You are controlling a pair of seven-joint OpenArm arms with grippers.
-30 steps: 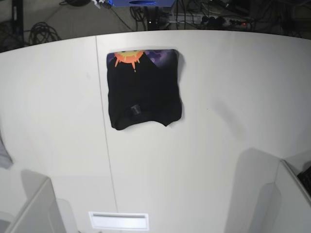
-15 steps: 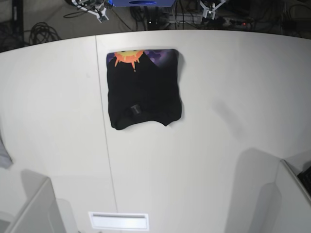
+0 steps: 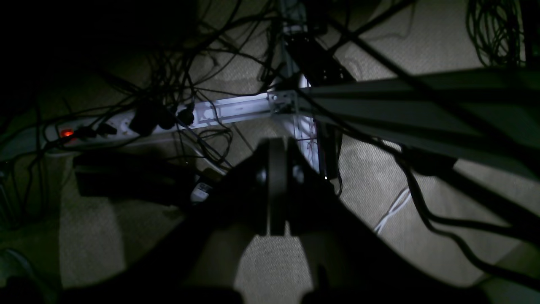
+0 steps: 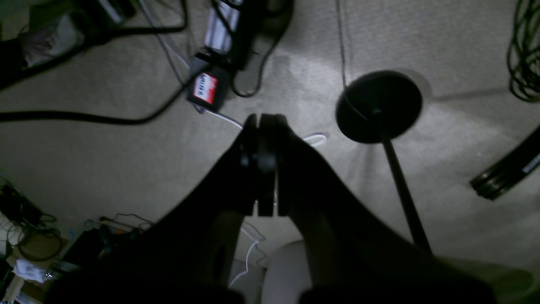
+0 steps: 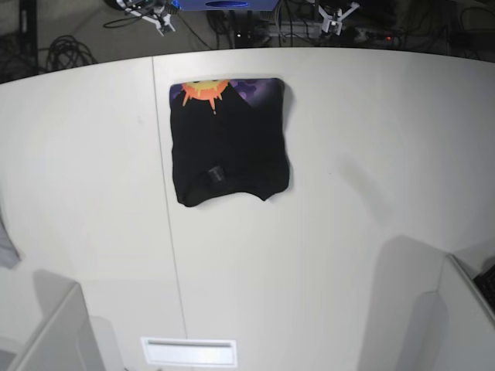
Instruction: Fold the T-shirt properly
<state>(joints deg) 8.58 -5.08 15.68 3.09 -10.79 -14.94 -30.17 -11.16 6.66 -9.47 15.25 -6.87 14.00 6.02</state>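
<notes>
The T-shirt lies folded into a rough black square on the white table, with its orange sun and purple print showing along the far edge. Neither gripper touches it. My left gripper is shut and empty, hanging over the floor behind the table; the base view shows it at the top right. My right gripper is also shut and empty over the carpet, and the base view shows it at the top left.
Behind the table lie a power strip, tangled cables and a metal frame. A stand's round black base and a black adapter sit on the carpet. Grey panels rise at the table's near corners.
Both arm tips have come into sight at the top edge of the base view, beyond the table's far side. The T-shirt has not moved.
</notes>
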